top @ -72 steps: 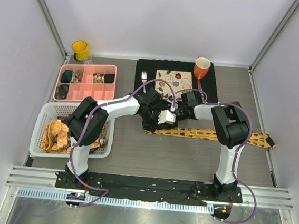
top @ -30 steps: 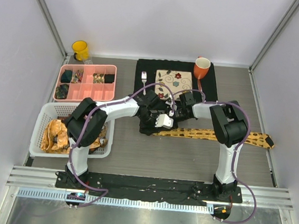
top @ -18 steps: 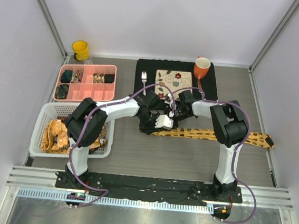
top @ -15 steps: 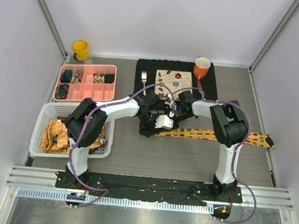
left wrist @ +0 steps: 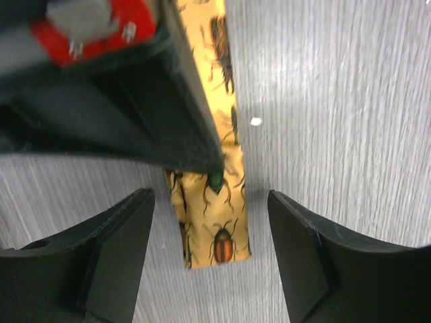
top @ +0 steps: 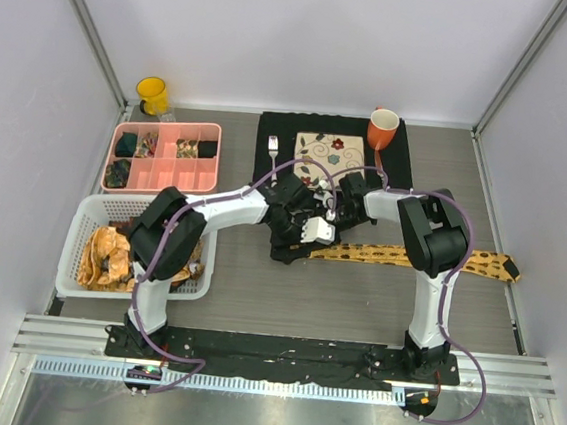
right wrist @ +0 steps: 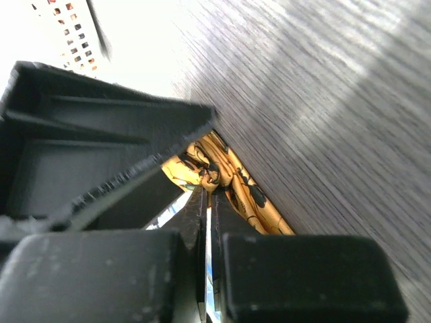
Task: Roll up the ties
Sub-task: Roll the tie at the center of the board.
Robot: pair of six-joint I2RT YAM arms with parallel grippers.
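Note:
A mustard-yellow tie (top: 410,256) with dark beetle prints lies flat across the table, stretching right to its wide pointed end. My left gripper (top: 299,236) hovers over the tie's narrow left end. In the left wrist view the left gripper (left wrist: 209,196) is open, with that narrow end (left wrist: 214,235) between the fingers and touching neither. My right gripper (top: 326,215) sits just behind it. In the right wrist view the right gripper (right wrist: 207,192) is shut on a bunched fold of the tie (right wrist: 232,182). The right gripper's black body (left wrist: 121,101) covers part of the tie in the left wrist view.
A white basket (top: 78,238) at the left holds more orange ties (top: 109,254). Behind it is a pink compartment tray (top: 163,156) and a yellow cup (top: 152,94). A black mat (top: 272,126) at the back carries a patterned tile (top: 331,155), a fork (top: 273,147) and an orange mug (top: 382,130).
Both grippers stayed close together at the tie's left end. That end has shifted a little to the right, and the left gripper barely moved.

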